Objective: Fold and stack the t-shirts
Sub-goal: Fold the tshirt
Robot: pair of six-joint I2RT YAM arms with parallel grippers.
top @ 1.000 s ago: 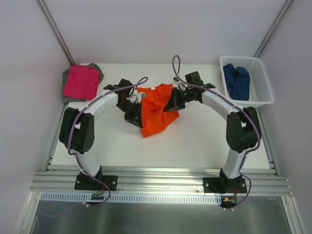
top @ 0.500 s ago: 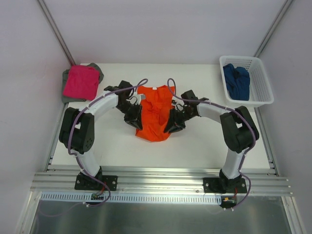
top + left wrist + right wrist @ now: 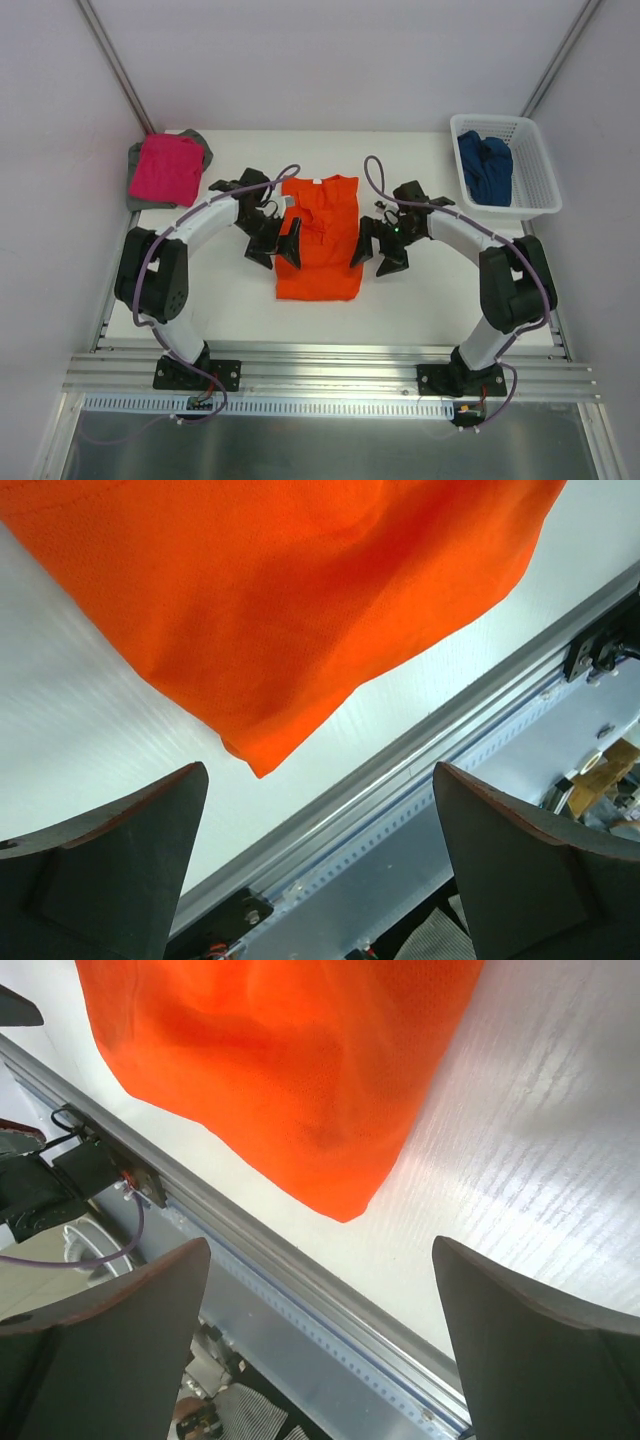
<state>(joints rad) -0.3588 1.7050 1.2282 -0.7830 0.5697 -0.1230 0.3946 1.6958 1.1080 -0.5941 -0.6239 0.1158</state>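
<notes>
The bright orange t-shirt (image 3: 320,240) lies flat in a long folded strip at the middle of the table, collar at the far end. Its near corner shows in the left wrist view (image 3: 300,610) and the right wrist view (image 3: 290,1070). My left gripper (image 3: 276,246) hangs open just beside the shirt's left edge, holding nothing. Beside the right edge my right gripper (image 3: 378,248) is open and empty too. A folded magenta pink t-shirt (image 3: 165,168) rests on a grey t-shirt (image 3: 137,162) at the far left. The dark blue t-shirt (image 3: 486,167) is bundled in the basket.
A white lattice basket (image 3: 533,195) stands at the far right corner of the table. An aluminium rail (image 3: 330,365) runs along the table's near edge, by both arm bases. White walls close the back and sides.
Both grippers have let go of the orange t-shirt and opened wide. The shirt, bunched and lifted before, now lies spread flat. The right gripper has drawn slightly outward from it.
</notes>
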